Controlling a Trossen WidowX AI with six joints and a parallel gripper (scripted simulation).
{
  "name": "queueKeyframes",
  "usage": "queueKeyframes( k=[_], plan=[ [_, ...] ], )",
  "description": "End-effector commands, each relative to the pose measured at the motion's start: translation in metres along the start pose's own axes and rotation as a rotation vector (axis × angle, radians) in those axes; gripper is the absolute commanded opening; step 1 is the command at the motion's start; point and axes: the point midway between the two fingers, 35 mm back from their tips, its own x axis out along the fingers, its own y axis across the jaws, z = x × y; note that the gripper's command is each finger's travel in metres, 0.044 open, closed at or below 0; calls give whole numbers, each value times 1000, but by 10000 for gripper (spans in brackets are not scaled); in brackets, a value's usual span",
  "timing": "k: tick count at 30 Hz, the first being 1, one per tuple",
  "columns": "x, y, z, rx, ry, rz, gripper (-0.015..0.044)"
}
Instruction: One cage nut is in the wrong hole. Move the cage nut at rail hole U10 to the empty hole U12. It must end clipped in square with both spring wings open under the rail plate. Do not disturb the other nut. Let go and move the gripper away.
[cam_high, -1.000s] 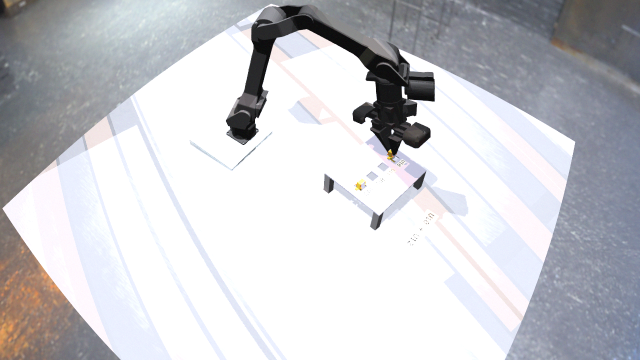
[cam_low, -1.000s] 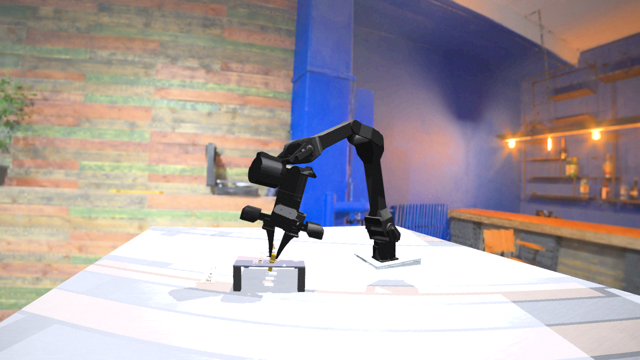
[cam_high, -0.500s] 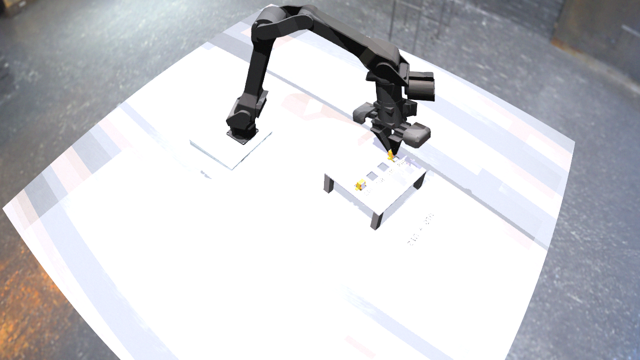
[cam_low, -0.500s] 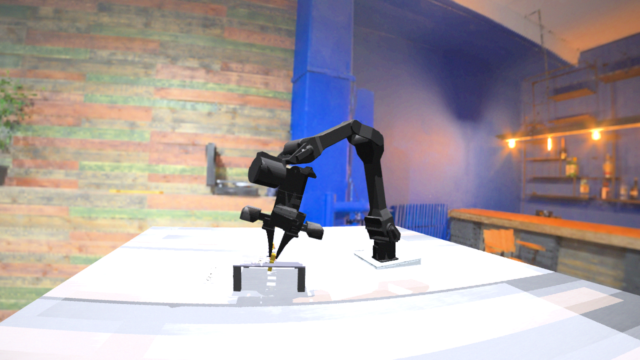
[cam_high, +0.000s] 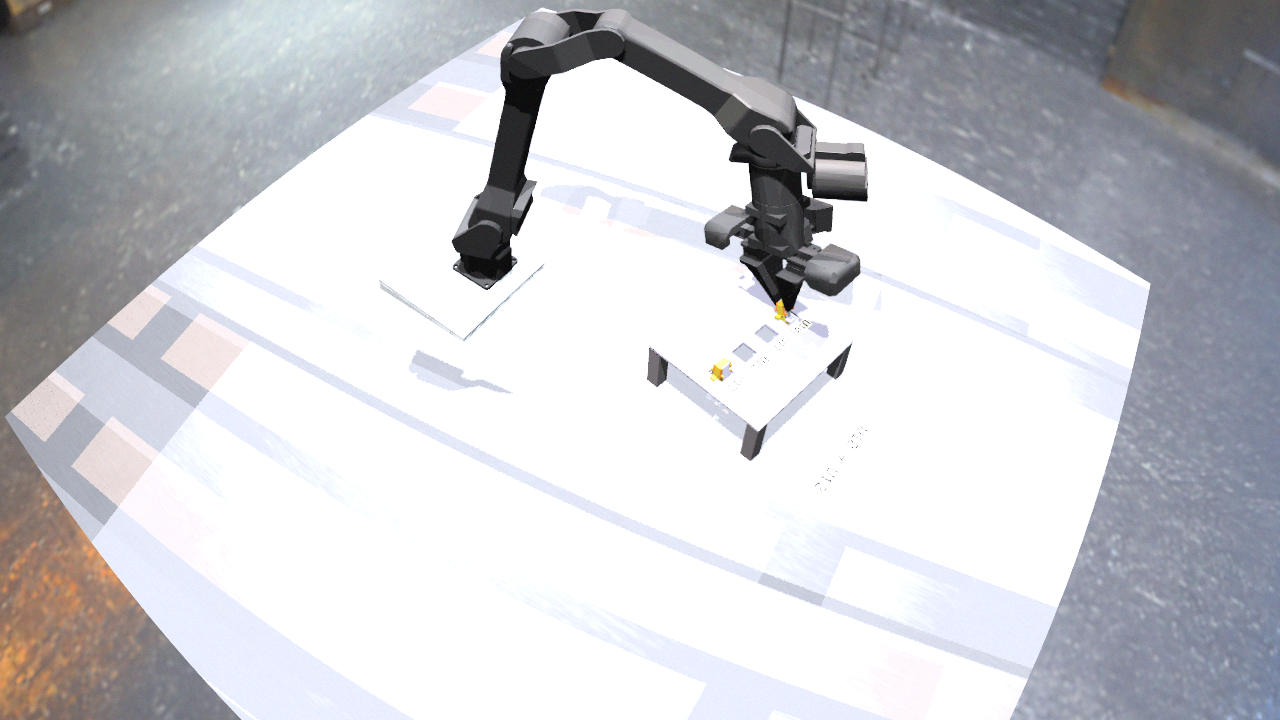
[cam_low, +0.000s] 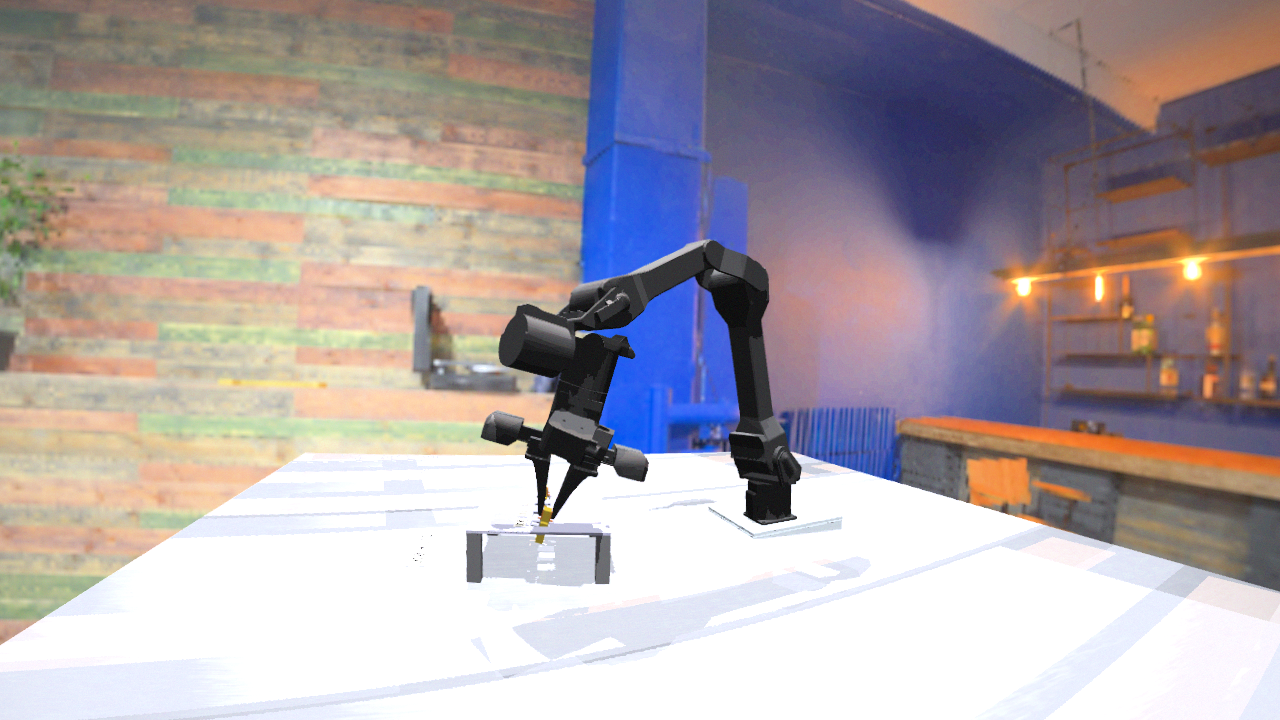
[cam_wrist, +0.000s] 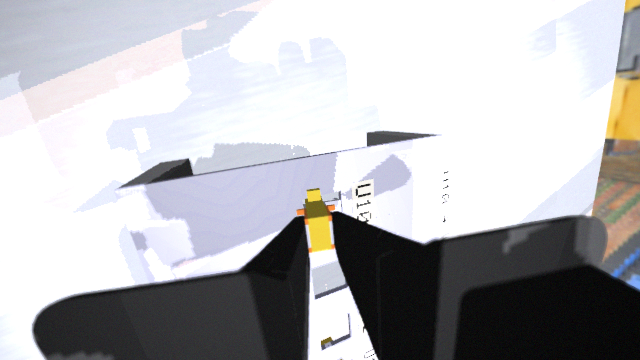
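Claw (cam_high: 785, 309) (cam_low: 548, 514) (cam_wrist: 319, 220) grasps yellow nut (cam_high: 780, 310) (cam_low: 545, 515) (cam_wrist: 319, 232); white tabletop (cam_high: 572, 465) (cam_low: 805, 617) (cam_wrist: 450, 65) — shadow-streaked; blue pillar (cam_low: 646, 214), plank wall (cam_low: 295, 223) — behind.

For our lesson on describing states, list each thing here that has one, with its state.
Gripper: shut on the U10 cage nut.
U10 cage nut: gripped, at U10.
Other cage nut: ungripped, at the rail's far end from U10.
Rail plate: standing on legs.

matt black arm (cam_high: 675, 67) (cam_low: 751, 358), smooth glossy white tabletop (cam_high: 375, 501) (cam_low: 805, 626) (cam_wrist: 450, 65)

Yellow cage nut (cam_high: 780, 310) (cam_low: 544, 516) (cam_wrist: 320, 233) with orange edges
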Motion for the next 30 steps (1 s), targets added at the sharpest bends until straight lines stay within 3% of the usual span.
queueKeyframes(
  k=[1,30],
  plan=[
    [-3,-1,0,7,-2,-12,33],
    [-3,0,0,7,-2,-37,33]
  ],
)
